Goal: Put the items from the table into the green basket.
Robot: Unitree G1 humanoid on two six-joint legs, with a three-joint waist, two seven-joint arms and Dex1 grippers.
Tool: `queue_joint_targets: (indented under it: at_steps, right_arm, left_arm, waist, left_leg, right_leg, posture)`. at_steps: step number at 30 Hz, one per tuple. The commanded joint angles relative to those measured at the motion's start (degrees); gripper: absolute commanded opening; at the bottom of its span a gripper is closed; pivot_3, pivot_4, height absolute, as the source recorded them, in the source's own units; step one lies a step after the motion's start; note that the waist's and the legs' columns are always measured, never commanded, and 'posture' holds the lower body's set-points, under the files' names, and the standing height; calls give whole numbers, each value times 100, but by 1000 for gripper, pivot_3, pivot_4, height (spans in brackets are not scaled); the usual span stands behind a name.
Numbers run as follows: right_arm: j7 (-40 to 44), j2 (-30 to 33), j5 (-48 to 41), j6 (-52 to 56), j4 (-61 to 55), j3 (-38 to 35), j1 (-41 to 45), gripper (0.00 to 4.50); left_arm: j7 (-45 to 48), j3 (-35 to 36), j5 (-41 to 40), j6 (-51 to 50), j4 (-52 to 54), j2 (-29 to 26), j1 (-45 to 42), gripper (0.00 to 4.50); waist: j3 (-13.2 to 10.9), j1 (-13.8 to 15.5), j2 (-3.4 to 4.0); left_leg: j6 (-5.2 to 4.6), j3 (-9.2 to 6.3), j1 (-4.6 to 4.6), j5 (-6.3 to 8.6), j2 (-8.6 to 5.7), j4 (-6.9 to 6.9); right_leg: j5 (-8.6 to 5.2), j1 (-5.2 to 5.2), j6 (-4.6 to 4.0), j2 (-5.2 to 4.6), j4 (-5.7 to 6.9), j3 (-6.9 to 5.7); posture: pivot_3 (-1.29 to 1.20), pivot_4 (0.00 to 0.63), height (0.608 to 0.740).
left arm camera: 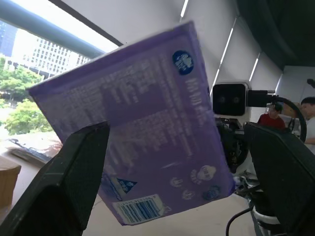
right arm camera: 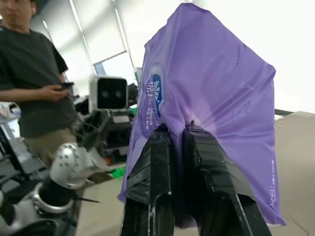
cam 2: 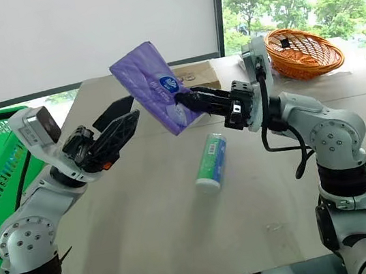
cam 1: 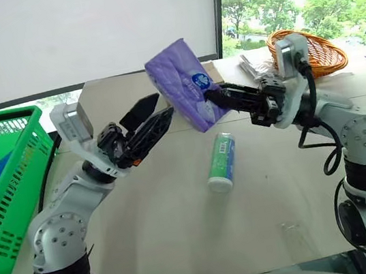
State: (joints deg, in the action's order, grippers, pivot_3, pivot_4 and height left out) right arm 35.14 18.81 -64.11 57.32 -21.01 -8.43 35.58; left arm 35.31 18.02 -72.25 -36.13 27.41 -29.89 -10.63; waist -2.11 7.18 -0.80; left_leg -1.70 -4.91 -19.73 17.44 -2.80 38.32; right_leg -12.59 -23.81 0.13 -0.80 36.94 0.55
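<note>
The large pale beige-grey panelled counter (cam 1: 186,247) carried the scene, with a seam running across its far part. Off its left edge stood the bright green rectangular plastic basket (cam 1: 4,184) with slotted lattice sides, something blue lying inside it. At the far right corner of the counter sat a round orange wicker basket (cam 1: 311,49), and beside it, along the far edge, a small brown cardboard box (cam 2: 196,76).

Above the middle of the counter the soft purple wrapped pack (cam 1: 182,85) with a round blue-white mark hung in the air, tilted, clear of the surface. The right pincer (cam 1: 222,97) was clamped tight on the pack's lower edge, its two black fingers (right arm camera: 162,177) pressed together with the wrapper pinched between them. The left pincer (cam 1: 159,113) stood with its jaws spread wide and held nothing; its tips reached just beside the pack's left face, and I could not tell whether they touched it.

Below the pack, near the counter's centre, the green-and-white cylindrical bottle (cam 1: 221,163) lay on its side, white cap toward the near edge
</note>
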Motion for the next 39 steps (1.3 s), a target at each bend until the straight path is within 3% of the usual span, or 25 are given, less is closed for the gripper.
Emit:
queue_joint_targets:
  at_steps: [1, 7, 14, 22, 28, 31, 33, 39]
  right_arm:
    - [-211, 42, -1227, 189, 159, -477, 105, 21]
    - [-661, 114, -2906, 285, 615, -611, 60, 21]
    - [-883, -58, -3176, 203, 498, -102, -62, 21]
    - [-1202, -259, -3557, 14, 405, 162, -178, 21]
    - [-1375, -209, -3844, -65, 361, 265, -291, 0]
    - [-1442, -197, -3850, -124, 367, 311, -325, 0]
    - [-1496, -199, -3729, -187, 428, 337, -324, 872]
    - [-1543, 4, -3442, -200, 513, 334, -381, 3278]
  left_arm:
    - [56, 268, -232, 73, -90, -11, 18, 4500]
    - [82, 282, -428, 28, -150, 23, -51, 4500]
    - [103, 39, -556, -24, -109, 129, -241, 4500]
    - [77, -160, -1310, -405, -115, 189, -344, 4500]
    - [79, -201, -1591, -543, -163, 199, -408, 1841]
    - [70, -227, -1599, -572, -208, 194, -454, 779]
    - [53, -235, -1567, -570, -222, 201, -464, 376]
    - [-79, -214, -1478, -476, -189, 239, -413, 277]
  waist:
    - [0, -2, 0]
    - [0, -11, 0]
    - [0, -16, 0]
    - [0, -15, 0]
    - [0, -20, 1]
    - [0, -21, 1]
    - [0, -22, 2]
    - [-1, -19, 2]
  left_leg:
    - [0, 0, 0, 0, 0, 0]
    - [-3, 1, 1, 1, 1, 0]
    - [-21, 4, 1, 11, 1, 0]
    - [-21, 3, 1, 11, 1, 1]
    - [-22, 3, 1, 11, 2, 1]
    - [-21, 4, 2, 10, 2, 1]
    - [-21, 4, 2, 10, 2, 1]
    - [-21, 6, 1, 10, 2, 1]
  right_leg:
    - [0, 0, 0, 0, 0, 0]
    - [0, 1, 0, 0, 1, 1]
    - [0, 1, 0, 1, 1, 2]
    - [0, 1, 0, 1, 2, 3]
    - [0, 1, 0, 3, 2, 2]
    - [0, 1, 0, 4, 2, 3]
    - [0, 1, 0, 4, 2, 4]
    - [-1, 1, 0, 4, 2, 6]
  posture:
    - [191, 0, 740]
    - [191, 0, 740]
    - [186, 0, 740]
    - [177, 0, 740]
    - [171, 0, 740]
    - [171, 0, 740]
    - [171, 0, 740]
    - [173, 0, 740]
